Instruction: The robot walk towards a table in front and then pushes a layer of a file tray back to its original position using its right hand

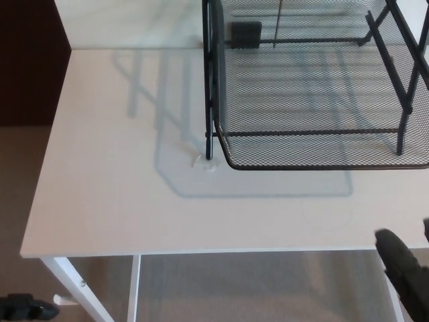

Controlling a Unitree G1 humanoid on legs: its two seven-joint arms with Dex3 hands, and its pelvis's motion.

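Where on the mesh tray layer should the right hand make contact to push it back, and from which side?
On the front rim of the tray layer, near its middle, from the table's near edge. That rim is a straight horizontal bar facing the robot, and it juts past the front upright.

Matte black, thick-fingered right robot hand (405,275)

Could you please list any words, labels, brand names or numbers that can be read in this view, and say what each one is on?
None: no text can be read anywhere in this view.
The black mesh file tray shows no lettering.
The small dark block behind the mesh is blank as far as can be seen.
The white table and the right hand bear no markings.
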